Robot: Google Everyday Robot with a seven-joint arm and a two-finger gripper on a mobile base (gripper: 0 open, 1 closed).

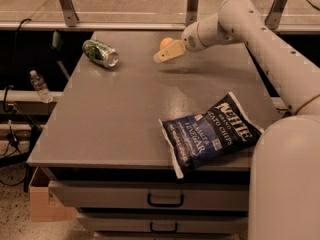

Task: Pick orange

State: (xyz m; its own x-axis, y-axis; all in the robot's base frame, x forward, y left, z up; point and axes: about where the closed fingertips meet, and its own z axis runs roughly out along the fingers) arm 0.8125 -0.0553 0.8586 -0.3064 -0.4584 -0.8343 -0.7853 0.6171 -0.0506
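The orange (165, 42) is a small round fruit at the far middle of the grey table (130, 109). My gripper (167, 53) reaches in from the right and hangs just in front of the orange, covering its lower right part. One pale finger (170, 52) shows, pointing left and down. I cannot see whether it touches the orange.
A green drink can (100, 53) lies on its side at the far left of the table. A blue chip bag (210, 132) lies at the front right. Drawers (165, 199) sit under the table. A water bottle (39, 85) stands on a low shelf to the left.
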